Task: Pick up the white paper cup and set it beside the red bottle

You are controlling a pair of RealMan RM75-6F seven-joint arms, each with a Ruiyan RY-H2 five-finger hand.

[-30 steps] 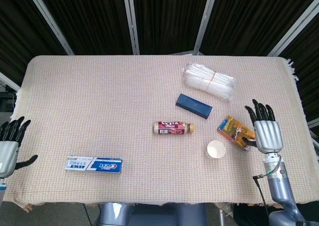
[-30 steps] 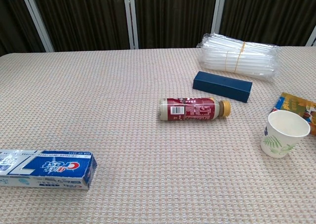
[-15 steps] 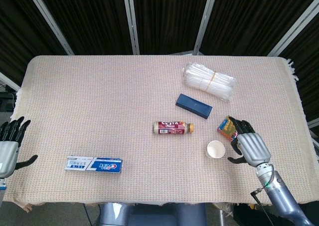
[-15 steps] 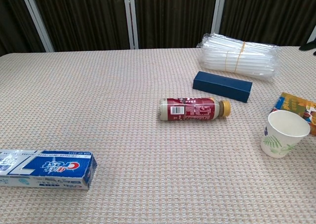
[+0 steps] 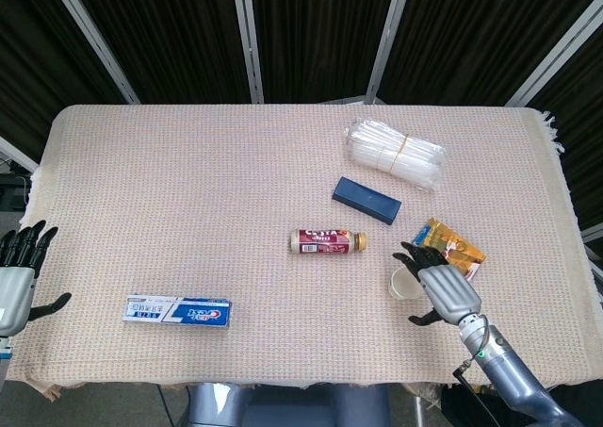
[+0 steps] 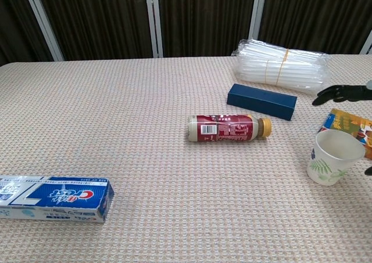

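The white paper cup (image 5: 404, 283) (image 6: 331, 157) stands upright on the cloth, right of the red bottle (image 5: 325, 241) (image 6: 228, 128), which lies on its side with its gold cap pointing at the cup. My right hand (image 5: 439, 290) hovers just right of and over the cup, fingers spread, holding nothing. In the chest view only its dark fingertips (image 6: 344, 92) and the thumb tip show at the right edge. Whether the hand touches the cup is unclear. My left hand (image 5: 19, 274) is held open over the table's left edge.
A dark blue box (image 5: 366, 200) and a bundle of clear plastic (image 5: 394, 154) lie behind the bottle. An orange snack packet (image 5: 454, 247) sits right behind the cup. A toothpaste box (image 5: 177, 311) lies at the front left.
My right hand has swept left from beside the snack packet to the cup, now partly over it. The cup, the bottle and the left hand have not moved.
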